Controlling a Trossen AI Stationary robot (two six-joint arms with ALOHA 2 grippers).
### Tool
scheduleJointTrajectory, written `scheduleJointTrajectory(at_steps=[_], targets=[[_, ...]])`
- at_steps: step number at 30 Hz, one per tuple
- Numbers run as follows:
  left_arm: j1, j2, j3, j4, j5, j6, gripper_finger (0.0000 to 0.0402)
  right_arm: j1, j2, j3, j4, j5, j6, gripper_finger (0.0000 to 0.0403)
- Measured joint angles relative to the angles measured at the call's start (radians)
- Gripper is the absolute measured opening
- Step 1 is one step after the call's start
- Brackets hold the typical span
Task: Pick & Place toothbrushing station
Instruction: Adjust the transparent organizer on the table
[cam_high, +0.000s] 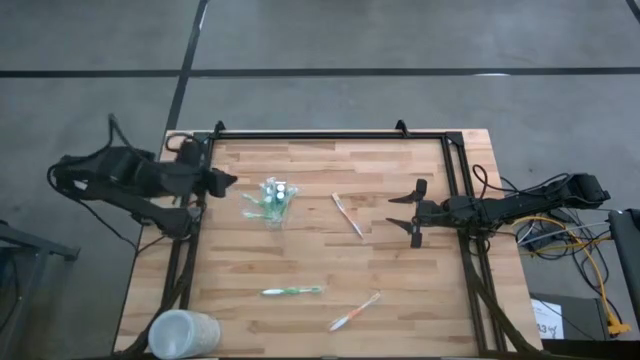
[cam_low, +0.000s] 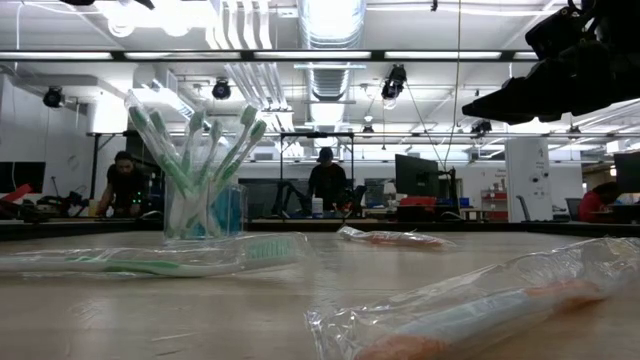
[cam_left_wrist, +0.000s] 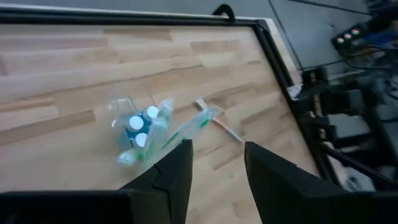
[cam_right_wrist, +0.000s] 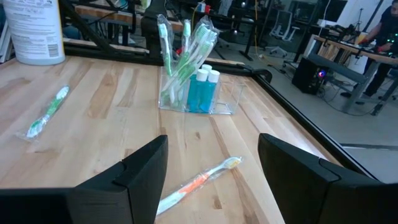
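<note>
I see the toothbrushing station (cam_high: 275, 201) standing upright on the wooden table (cam_high: 330, 270), toward the left side, in the half nearer the rear rail. It's a clear holder with several green toothbrushes (cam_right_wrist: 186, 50) fanning out of it and blue tubes (cam_right_wrist: 202, 90) with white caps inside. Nothing is touching it.

Left gripper (cam_high: 228, 181) sits just beside the station, on the table's left edge side, apart from it. Its fingers (cam_left_wrist: 177, 171) are spread, nothing between them. From its wrist cam I look past the fingers at the station with a gap to it.

Right gripper (cam_high: 413, 214) hovers over the right part of the table, well apart from the station, fingers (cam_right_wrist: 146, 168) wide, released, holding nothing.

Loose wrapped brushes on the table:
- orange toothbrush (cam_high: 348, 215) between the station and the right gripper, lying diagonal
- green toothbrush (cam_high: 292, 291) near the front, roughly level with the front edge
- second orange toothbrush (cam_high: 355, 312) near the front, right of the green one, tilted

Large white labelled tub is at the front left corner, well apart from everything.

Low cam: station upright in the background, wrapped brushes flat in front. People (cam_low: 325, 180) are at desks in the room behind.
</note>
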Motion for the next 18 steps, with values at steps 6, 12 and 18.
scheduleJointTrajectory(at_steps=[6, 12, 18], targets=[[0.102, -0.025, 0.0, 0.025, 0.122, 0.119, 0.0149, 0.0, 0.0, 0.0, 0.0, 0.0, 0.0, 0.0244], [0.233, -0.003, 0.0, 0.08, 0.227, 0.189, 0.0149, 0.0, 0.0, 0.0, 0.0, 0.0, 0.0, 0.0244], [0.379, 0.059, -0.002, 0.102, 0.346, 0.233, 0.0149, 0.0, 0.0, 0.0, 0.0, 0.0, 0.0, 0.0244]])
